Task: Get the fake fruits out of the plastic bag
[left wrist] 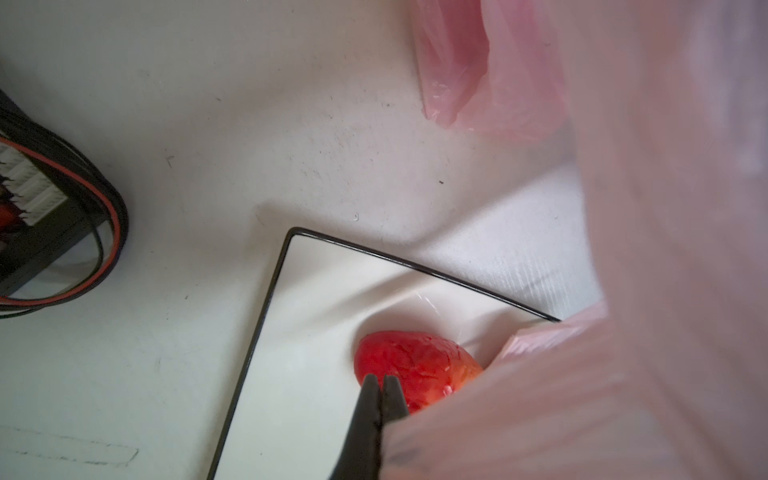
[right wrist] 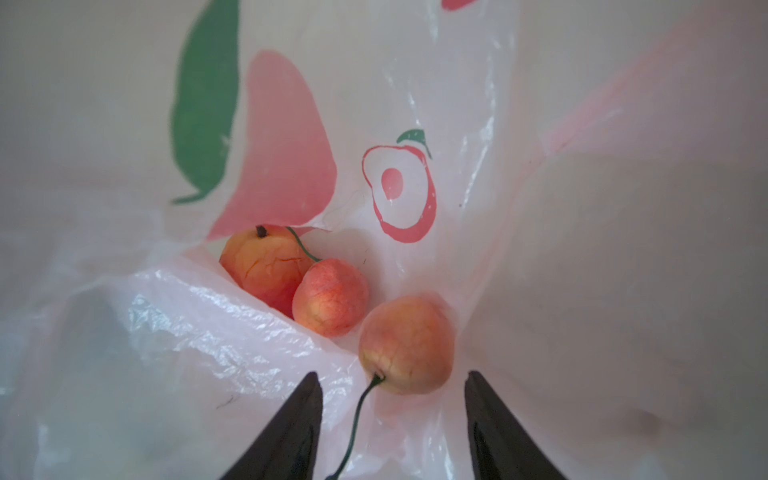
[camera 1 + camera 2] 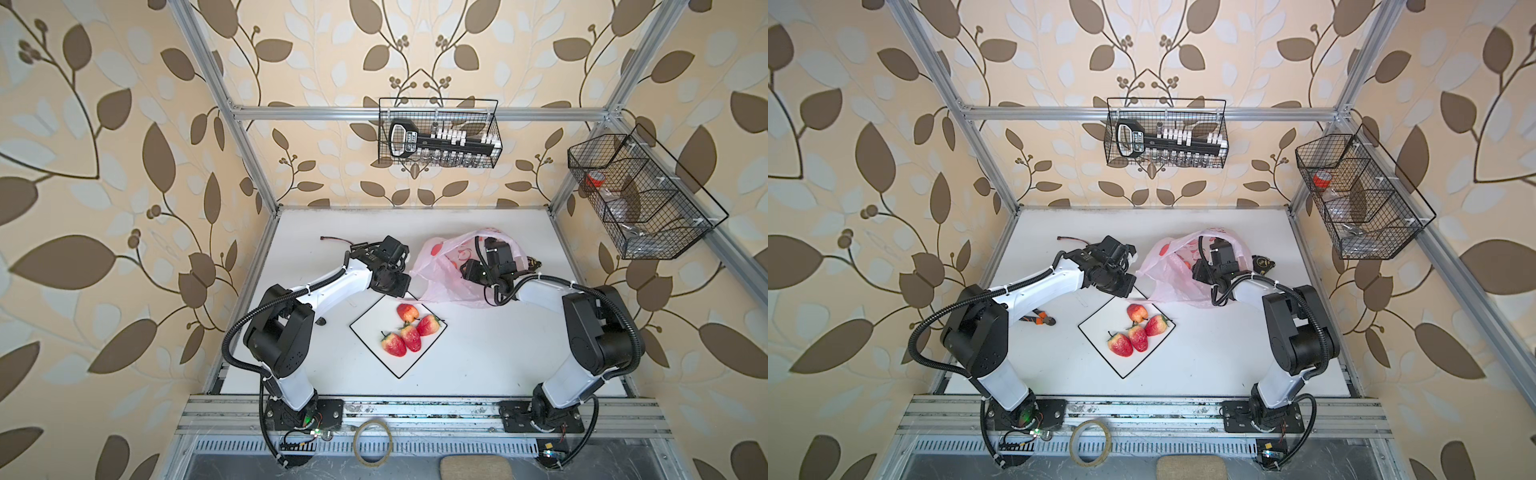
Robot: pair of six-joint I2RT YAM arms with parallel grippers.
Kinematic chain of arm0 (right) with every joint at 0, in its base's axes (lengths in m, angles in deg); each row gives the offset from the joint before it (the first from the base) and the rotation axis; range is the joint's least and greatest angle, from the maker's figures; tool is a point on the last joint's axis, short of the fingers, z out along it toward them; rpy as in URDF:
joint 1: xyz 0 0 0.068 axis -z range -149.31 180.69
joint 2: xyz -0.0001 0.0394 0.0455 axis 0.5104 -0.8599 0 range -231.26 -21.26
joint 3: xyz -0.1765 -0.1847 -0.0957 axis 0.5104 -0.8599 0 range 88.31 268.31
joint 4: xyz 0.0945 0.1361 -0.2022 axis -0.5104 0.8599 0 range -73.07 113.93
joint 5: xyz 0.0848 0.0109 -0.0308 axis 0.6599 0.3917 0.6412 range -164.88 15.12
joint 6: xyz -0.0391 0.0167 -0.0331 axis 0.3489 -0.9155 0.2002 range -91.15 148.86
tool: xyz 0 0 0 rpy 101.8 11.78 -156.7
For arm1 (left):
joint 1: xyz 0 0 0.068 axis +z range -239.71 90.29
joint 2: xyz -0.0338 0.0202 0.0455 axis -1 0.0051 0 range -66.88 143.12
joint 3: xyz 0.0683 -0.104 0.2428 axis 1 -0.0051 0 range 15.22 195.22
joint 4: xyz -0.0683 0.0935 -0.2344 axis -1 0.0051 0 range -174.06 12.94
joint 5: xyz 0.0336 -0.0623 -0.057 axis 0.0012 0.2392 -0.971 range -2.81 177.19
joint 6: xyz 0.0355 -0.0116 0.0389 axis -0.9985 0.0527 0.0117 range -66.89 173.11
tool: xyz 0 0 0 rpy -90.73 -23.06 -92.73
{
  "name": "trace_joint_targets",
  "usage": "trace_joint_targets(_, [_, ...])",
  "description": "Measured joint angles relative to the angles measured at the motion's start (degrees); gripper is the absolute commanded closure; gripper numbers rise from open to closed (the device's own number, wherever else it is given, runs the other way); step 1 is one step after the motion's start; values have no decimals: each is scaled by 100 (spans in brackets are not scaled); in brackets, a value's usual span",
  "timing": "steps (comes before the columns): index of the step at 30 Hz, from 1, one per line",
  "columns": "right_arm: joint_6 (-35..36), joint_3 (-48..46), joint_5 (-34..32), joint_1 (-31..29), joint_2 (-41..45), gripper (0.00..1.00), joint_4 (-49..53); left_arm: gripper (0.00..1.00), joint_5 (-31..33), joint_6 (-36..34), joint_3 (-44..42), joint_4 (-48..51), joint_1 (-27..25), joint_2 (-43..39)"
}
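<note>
Deep inside plastic bag [image 3: 440, 286], right pincer [image 2: 391, 374] splayed; left pincer [image 1: 380, 378] clamps bag.

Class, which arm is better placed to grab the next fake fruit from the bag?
Right. The right gripper is open inside the plastic bag, jaws flanking the nearest fruit. The left gripper is shut on the bag's edge.

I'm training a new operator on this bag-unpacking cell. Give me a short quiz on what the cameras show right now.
1. How many fake fruits lie on the plate in both top views?
2. True or false: the right gripper is shut inside the plastic bag.
3. The right wrist view shows how many fake fruits inside the plastic bag? A one, B three, C five.
Key: 1. four; 2. false, it is open; 3. B.
</note>
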Motion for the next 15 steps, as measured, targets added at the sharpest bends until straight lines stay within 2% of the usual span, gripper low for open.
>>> trace_joint_targets(8, [17,297,-70,-55,-284,46,13,100,-96,-2,0,2,-2,0])
trace_joint_targets(15, [13,599,-225,-195,-831,55,20,100,-105,-2,0,22,-24,0])
